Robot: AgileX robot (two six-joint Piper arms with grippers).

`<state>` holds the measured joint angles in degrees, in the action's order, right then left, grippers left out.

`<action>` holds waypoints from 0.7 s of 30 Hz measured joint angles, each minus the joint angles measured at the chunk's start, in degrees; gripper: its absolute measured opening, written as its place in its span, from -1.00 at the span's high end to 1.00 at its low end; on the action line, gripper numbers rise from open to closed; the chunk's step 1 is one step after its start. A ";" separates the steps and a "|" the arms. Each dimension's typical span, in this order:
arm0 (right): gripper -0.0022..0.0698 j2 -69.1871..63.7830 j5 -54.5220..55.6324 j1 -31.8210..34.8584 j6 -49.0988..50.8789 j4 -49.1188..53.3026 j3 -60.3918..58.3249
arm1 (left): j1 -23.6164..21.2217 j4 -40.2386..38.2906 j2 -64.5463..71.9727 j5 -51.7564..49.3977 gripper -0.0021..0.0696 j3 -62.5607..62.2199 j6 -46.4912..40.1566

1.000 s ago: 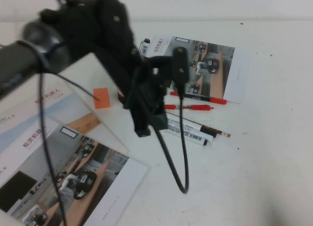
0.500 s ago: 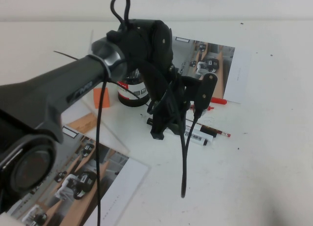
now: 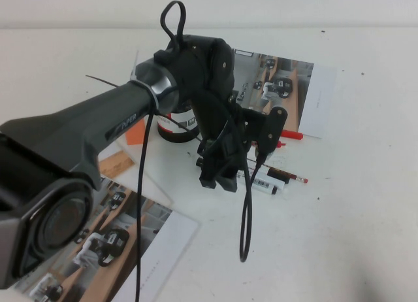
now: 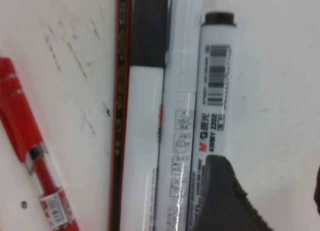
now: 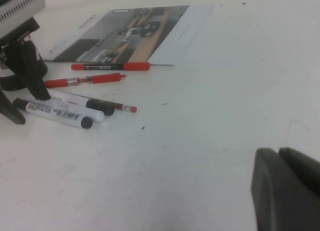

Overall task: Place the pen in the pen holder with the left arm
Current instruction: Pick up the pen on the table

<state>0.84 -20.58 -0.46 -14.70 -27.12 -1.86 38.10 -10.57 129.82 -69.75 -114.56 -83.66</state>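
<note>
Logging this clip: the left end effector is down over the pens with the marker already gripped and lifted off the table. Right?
Not quite. The left end effector is down over the pens, but open, and the marker lies on the table beside the other pens, not lifted. The left wrist view shows it.

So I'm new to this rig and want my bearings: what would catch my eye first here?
The left arm fills the high view's left and middle, its left gripper low over a row of pens, jaws open around the marker, not yet gripping. Behind the arm stands the pen holder, mostly hidden. The right gripper hangs apart over bare table, jaws shut.
</note>
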 joint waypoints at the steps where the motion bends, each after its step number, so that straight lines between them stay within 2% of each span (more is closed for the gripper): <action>1: 1.00 0.00 0.00 0.00 0.00 0.00 0.00 | -0.11 0.12 0.25 0.00 -0.02 0.00 0.00; 9: 1.00 0.00 0.00 0.00 0.00 0.00 0.00 | -0.11 0.66 1.66 0.80 -0.04 0.00 0.00; 21: 1.00 0.00 0.00 0.00 0.00 0.00 0.00 | -0.11 1.45 2.65 1.17 0.08 0.00 0.23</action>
<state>0.84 -20.58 -0.46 -14.70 -27.12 -1.86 37.99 -9.12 132.47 -68.58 -114.56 -83.43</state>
